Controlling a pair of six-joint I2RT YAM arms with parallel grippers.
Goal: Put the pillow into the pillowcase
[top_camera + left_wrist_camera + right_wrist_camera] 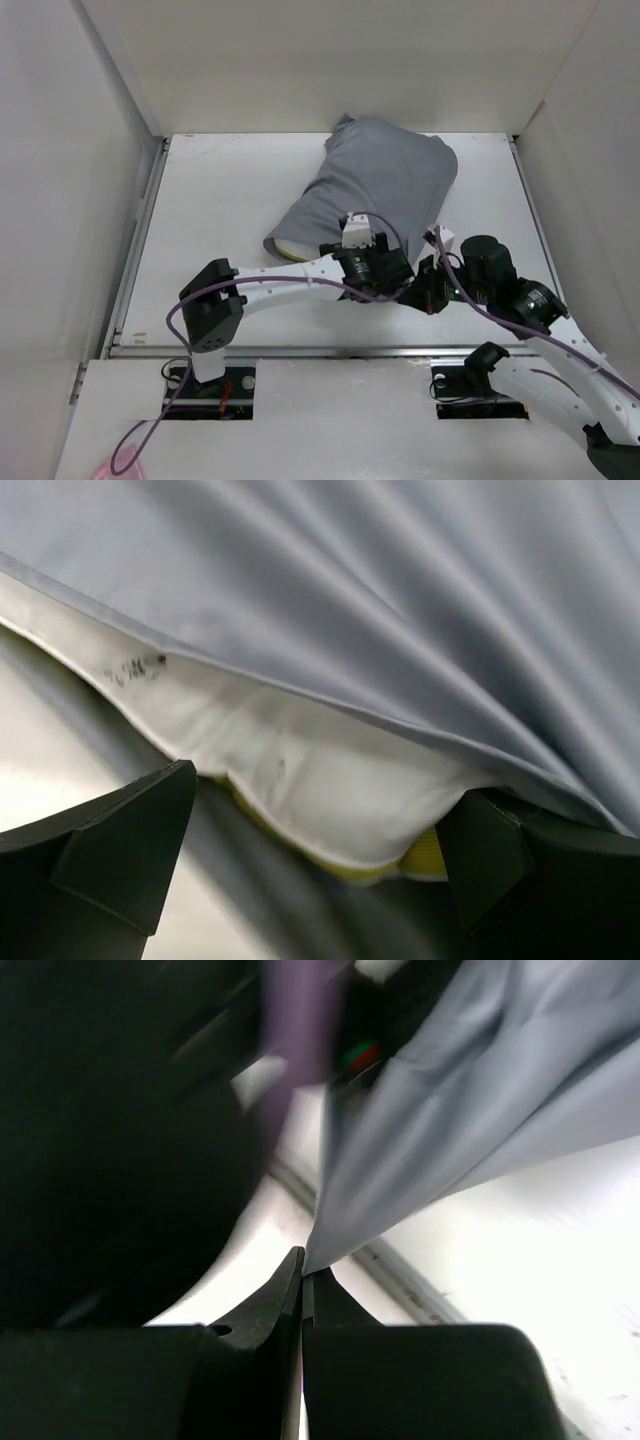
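The soft white pillow (330, 770), yellow along one edge, lies mostly inside the wrinkly grey pillowcase (385, 185) at twelve o'clock on the white table (220, 200). My left gripper (325, 800) gapes open before it. My right gripper (303, 1268) pinches the pillowcase's pointed corner.

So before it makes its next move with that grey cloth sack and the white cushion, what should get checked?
1. The right gripper pinches the edge of the soft grey cloth pillowcase: ok.
2. The left gripper is open and holds nothing: ok.
3. The yellow-banded soft white pillow is fully inside: not ok, its edge shows at the opening.
4. The pillow reaches the case's closed end: cannot tell, it is covered.
5. The pillowcase lies on the white table: ok.
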